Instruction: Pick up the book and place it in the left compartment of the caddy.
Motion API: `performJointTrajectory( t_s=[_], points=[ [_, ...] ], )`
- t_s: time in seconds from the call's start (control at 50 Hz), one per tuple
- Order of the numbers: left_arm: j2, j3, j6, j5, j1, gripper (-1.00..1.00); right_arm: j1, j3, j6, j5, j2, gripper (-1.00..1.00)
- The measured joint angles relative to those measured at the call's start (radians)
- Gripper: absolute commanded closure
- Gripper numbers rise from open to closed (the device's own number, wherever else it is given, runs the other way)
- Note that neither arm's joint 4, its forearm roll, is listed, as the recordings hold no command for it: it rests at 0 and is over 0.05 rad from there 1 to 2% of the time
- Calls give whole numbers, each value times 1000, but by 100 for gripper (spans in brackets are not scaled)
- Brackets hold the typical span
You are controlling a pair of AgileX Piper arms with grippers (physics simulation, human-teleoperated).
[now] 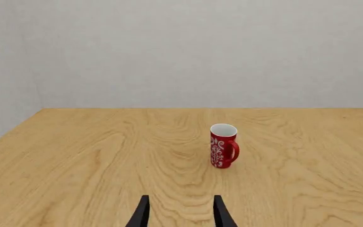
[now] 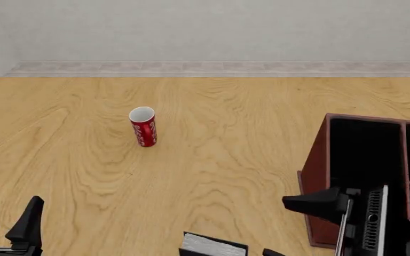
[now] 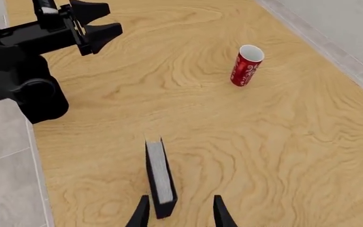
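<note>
A: What fills the scene?

B: A wide wooden bench (image 2: 212, 160), light-grained, running back to a pale wall.

A: And the biggest thing standing on it?

B: The caddy (image 2: 317, 181), a dark reddish-brown box at the front view's right edge, partly cut off. Its left compartment (image 2: 365, 154) is a tall black-lined section on the side nearest the middle of the bench; smaller divided sections lie beyond a thin divider.

A: Where is the book?

B: The book (image 3: 158, 177) stands on edge near the bench's near edge, black covers with a grey-white page edge facing up. In the front view only its top shows at the bottom of the frame, just left of the caddy and apart from it.

A: Is anything holding it?

B: No. The right claw (image 3: 180, 213) is spread open, and in its wrist view the book's near end sits between the finger tips, closer to one of them; I think they are not touching, though the angle is poor.

A: The other arm?

B: The left claw (image 2: 9, 218) is open too, low at the front view's left corner, holding nothing.

A: Smallest thing?

B: A red cup (image 2: 143, 127) with white patterning, upright, well apart from book and caddy.
</note>
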Motion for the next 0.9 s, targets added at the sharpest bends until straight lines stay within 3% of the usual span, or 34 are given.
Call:
performJointTrajectory(
  t_s=[0.44,0.9],
  points=[
    [0,0,0,0,0,-100,65,28,8,-15,78,-100],
    [0,0,0,0,0,-100,77,77,10,-70,162,-100]
  ],
)
